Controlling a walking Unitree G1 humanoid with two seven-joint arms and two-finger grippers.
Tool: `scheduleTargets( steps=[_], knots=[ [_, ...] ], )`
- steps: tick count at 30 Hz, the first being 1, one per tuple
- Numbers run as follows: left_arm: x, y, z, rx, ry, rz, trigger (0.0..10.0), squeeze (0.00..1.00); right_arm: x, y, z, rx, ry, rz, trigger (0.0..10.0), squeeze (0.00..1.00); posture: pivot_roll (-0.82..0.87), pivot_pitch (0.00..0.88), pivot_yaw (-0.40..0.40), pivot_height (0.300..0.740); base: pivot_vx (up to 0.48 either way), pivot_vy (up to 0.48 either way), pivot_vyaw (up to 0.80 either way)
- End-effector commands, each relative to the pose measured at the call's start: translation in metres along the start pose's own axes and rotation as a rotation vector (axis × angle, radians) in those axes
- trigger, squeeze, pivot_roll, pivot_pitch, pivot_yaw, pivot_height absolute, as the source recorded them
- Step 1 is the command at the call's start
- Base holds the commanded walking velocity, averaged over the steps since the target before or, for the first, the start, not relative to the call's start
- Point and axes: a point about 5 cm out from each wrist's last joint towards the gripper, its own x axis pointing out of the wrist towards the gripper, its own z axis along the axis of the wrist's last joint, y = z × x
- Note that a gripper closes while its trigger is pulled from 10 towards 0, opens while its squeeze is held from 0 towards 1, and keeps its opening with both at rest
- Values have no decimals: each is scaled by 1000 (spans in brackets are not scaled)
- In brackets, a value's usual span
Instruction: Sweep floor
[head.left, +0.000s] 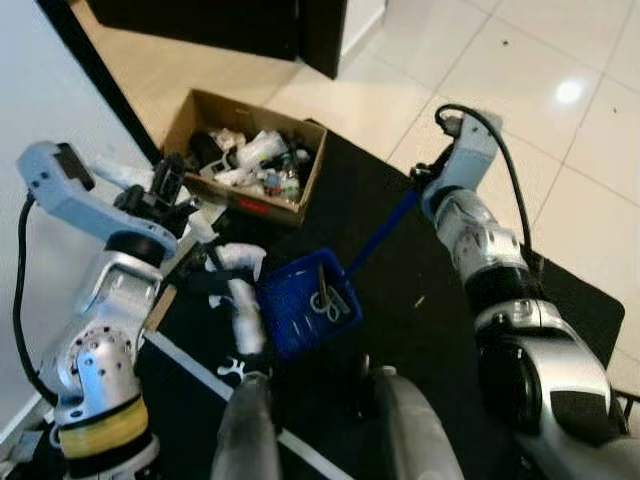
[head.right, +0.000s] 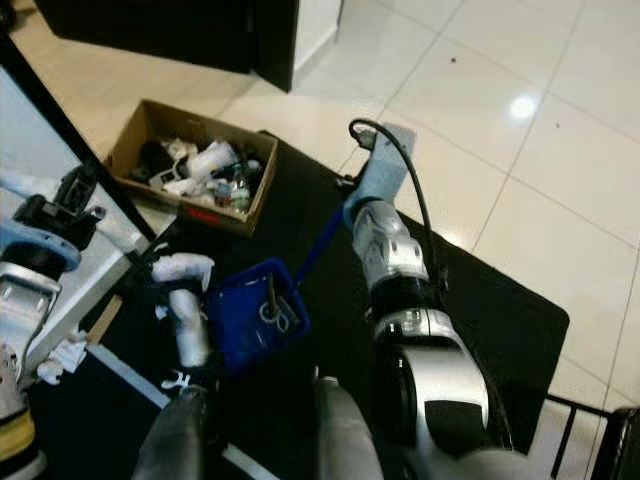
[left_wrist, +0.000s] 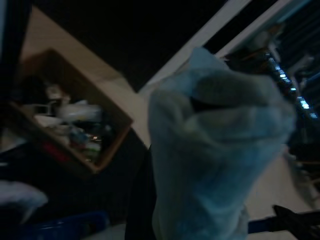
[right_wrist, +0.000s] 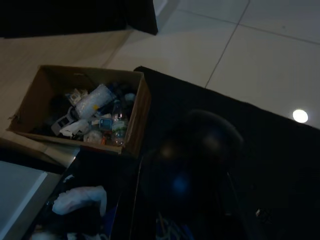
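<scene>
On the black mat (head.left: 420, 330) in front of the robot's legs, a blue dustpan (head.left: 305, 305) sits with scraps in it, its long blue handle (head.left: 385, 235) running up to the right gripper (head.left: 428, 182), whose fingers appear to be closed around the handle, though the grip itself is hard to see. The left gripper (head.left: 170, 190) holds a white-wrapped handle, high above the pan. If the handle tilts carelessly, the pan could tip and spill before reaching the cardboard box (head.left: 245, 160) of rubbish nearby.
</scene>
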Motion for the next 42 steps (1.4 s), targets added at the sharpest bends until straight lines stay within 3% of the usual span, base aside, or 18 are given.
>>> scheduleTargets(
  steps=[1, 3, 6, 7, 11, 15, 18, 20, 24, 29, 32, 35, 42],
  knots=[
    [-1, -10, -5, -6, 13, -8, 10000, 0, -10, -16, -41, 36, 159, -21, 10000, 0, 41, 281, -6, 740, 0, 0, 0],
    [1, -11, -9, -9, 37, -4, 10000, 0, -13, -20, -41, 36, 155, -29, 10000, 0, 36, 271, 1, 740, 0, 0, 0],
    [10, -1, -22, 128, 120, 135, 10000, 0, -19, -30, -33, 57, 115, -45, 10000, 0, 29, 247, 9, 740, 0, 0, 0],
    [10, -1, -22, 128, 120, 135, 10000, 0, -19, -30, -33, 57, 115, -45, 10000, 0, 29, 247, 9, 740, 0, 0, 0],
    [17, 21, -41, 251, 255, 391, 10000, 0, -24, -30, -19, 106, 42, -32, 10000, 0, 30, 217, 15, 740, 0, 0, 0],
    [15, 34, -51, 238, 302, 494, 10000, 0, -29, -29, -10, 131, -9, -33, 10000, 0, 25, 191, 21, 740, 0, 0, 0],
    [10, 36, -50, 211, 222, 403, 10000, 0, -38, -28, 0, 184, -38, -18, 10000, 0, 26, 180, 26, 740, 0, 0, 0],
    [10, 36, -50, 211, 222, 403, 10000, 0, -38, -28, 0, 184, -38, -18, 10000, 0, 26, 180, 26, 740, 0, 0, 0],
    [10, 28, -43, 33, 138, 350, 10000, 0, -44, -26, 23, 179, -116, 26, 10000, 0, 23, 165, 32, 740, 0, 0, 0],
    [15, 25, -39, -5, 126, 354, 10000, 0, -44, -21, 36, 191, -146, 35, 10000, 0, 22, 151, 25, 740, 0, 0, 0],
    [17, 24, -35, 39, 92, 340, 10000, 0, -44, -20, 36, 190, -137, 36, 10000, 0, 27, 135, 14, 740, 0, 0, 0],
    [21, 22, -21, 159, 0, 327, 10000, 0, -42, -18, 34, 182, -113, 31, 10000, 0, 29, 112, -1, 740, 0, 0, 0],
    [24, 22, -4, 202, -113, 340, 10000, 0, -41, -17, 36, 172, -102, 27, 10000, 0, 21, 86, -9, 740, 0, 0, 0]
  ],
)
